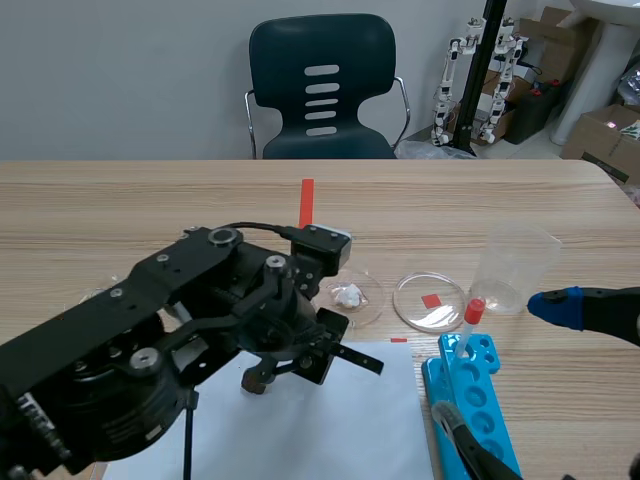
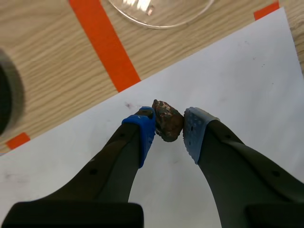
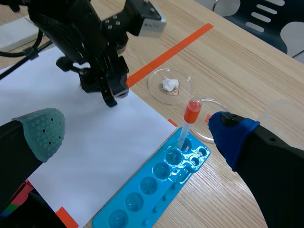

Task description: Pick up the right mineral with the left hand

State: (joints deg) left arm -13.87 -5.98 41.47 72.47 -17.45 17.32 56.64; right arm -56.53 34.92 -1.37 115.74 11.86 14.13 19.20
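In the scene view the left arm (image 1: 150, 330) hangs over the paper (image 1: 330, 430); a dish (image 1: 375, 300) holds a white lump (image 1: 347, 294), and a tube (image 1: 472, 318) stands in the blue rack (image 1: 470, 400) near a cup (image 1: 515, 270). In the left wrist view the left gripper (image 2: 168, 128) clamps the brown mineral (image 2: 167, 121) between its pads, over the paper. In the right wrist view the right gripper (image 3: 137, 130) has its fingers spread wide above the rack.

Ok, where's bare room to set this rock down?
The white paper between the left gripper and the blue rack is bare, as is the tabletop beyond the two petri dishes. Crowded: dishes, beaker and rack at right.
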